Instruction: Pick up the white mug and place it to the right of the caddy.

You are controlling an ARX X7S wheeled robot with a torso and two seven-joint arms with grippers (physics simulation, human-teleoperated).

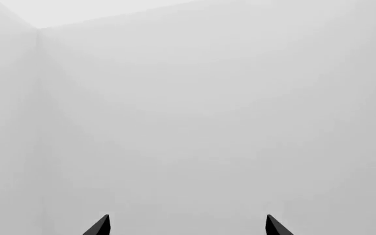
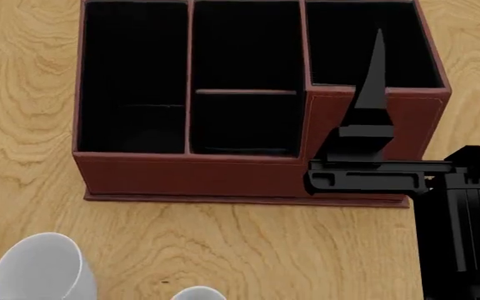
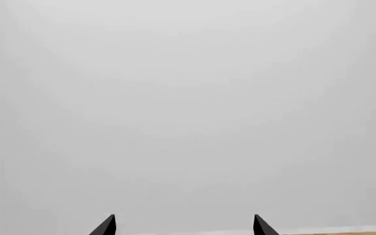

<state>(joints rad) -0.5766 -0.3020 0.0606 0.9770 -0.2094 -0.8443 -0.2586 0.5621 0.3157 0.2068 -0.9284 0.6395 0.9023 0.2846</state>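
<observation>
Right pincer (image 3: 184,226) apart, empty, above the caddy (image 2: 249,172); left likewise apart. I judge the white mug (image 2: 42,267) light, glossy, slippery: grip across its rim.

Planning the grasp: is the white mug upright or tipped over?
Upright: the head view looks down on the white mug, wall tapering toward its base on the table. Its opening is visible.
</observation>
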